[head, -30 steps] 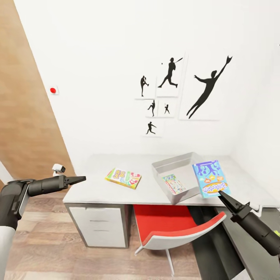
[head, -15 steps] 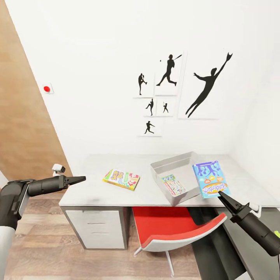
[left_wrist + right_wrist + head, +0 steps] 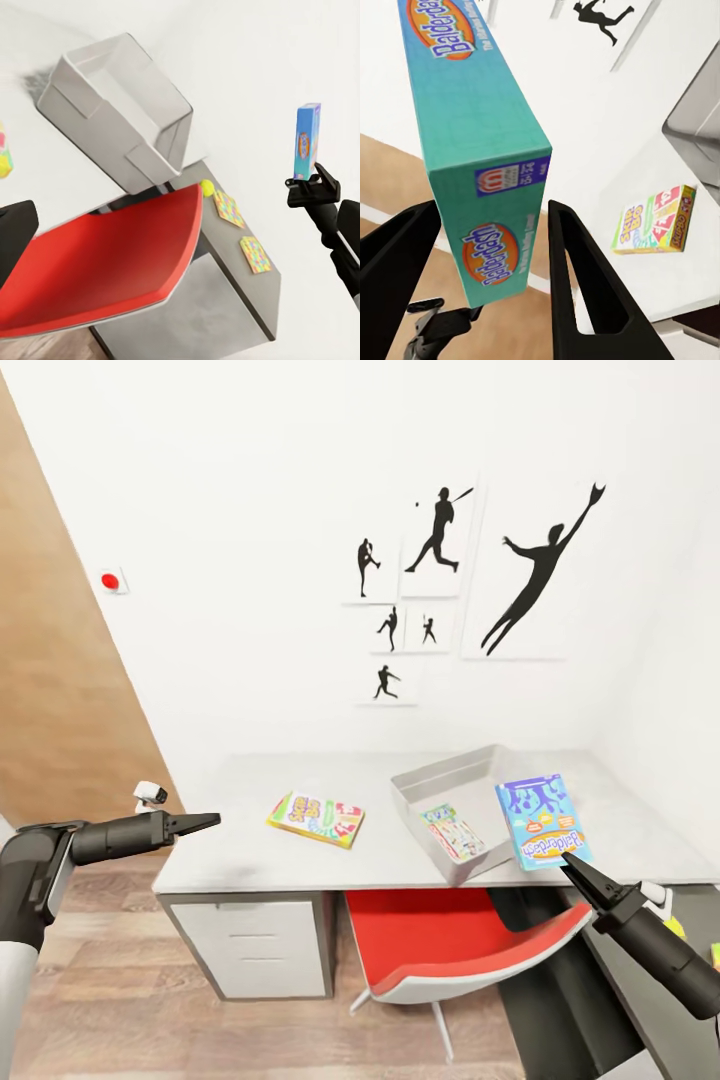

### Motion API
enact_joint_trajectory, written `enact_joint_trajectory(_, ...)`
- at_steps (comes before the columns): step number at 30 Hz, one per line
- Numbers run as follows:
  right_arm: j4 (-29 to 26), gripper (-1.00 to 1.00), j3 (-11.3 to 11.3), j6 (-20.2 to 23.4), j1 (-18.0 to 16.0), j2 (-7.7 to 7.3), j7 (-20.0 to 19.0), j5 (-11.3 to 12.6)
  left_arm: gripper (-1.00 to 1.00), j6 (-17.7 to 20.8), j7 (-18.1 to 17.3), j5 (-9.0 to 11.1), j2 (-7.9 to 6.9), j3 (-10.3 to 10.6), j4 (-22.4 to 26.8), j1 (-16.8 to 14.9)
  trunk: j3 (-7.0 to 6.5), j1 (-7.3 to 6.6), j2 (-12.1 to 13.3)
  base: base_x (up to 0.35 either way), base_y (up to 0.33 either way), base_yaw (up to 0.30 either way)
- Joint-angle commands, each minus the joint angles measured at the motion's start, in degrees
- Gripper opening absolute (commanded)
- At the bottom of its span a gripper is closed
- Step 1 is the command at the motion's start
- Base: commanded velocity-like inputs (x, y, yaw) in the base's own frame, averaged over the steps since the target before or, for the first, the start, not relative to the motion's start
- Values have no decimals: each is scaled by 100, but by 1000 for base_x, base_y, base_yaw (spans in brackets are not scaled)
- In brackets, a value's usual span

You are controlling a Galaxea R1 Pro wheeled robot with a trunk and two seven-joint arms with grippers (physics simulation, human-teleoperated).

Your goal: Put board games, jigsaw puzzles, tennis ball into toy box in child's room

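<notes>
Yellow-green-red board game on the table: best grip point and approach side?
The yellow-green-red board game lies flat on the table, clear of the toy box. Probably come from above with the left gripper, fingers across its short width, pinching the long edges.

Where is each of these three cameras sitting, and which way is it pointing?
Head view: on the robot's head, looking forward and down at the table; both arms show, left gripper and right gripper.
Left wrist view: on the left arm, looking across the toy box and red chair to the right gripper.
Right wrist view: on the right arm, looking along its fingers gripping the blue board game.
All three share that blue game; head and left wrist share the toy box.
</notes>
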State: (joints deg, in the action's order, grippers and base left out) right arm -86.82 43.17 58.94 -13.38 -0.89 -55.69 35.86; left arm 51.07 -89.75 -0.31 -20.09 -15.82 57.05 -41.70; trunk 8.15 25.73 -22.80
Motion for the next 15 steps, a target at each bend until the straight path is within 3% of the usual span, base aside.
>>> enact_joint_trajectory(1, -2, -100, 7, 17, -7, 1, -30, -17, 100, 61, -25, -4, -2, 0, 0, -3, 21, 5, -12, 149, 118, -69)
enact_joint_trajectory(8, -2, -100, 7, 13, -7, 26, -37, -23, 100, 61, -25, -4, -2, 0, 0, -3, 66, 5, -12, 51, 31, -49)
enact_joint_trajectory(15, -2, -100, 7, 13, -7, 48, -40, -26, 100, 9, -25, -4, 3, 0, 0, -1, 71, 5, -12, 84, -68, -5)
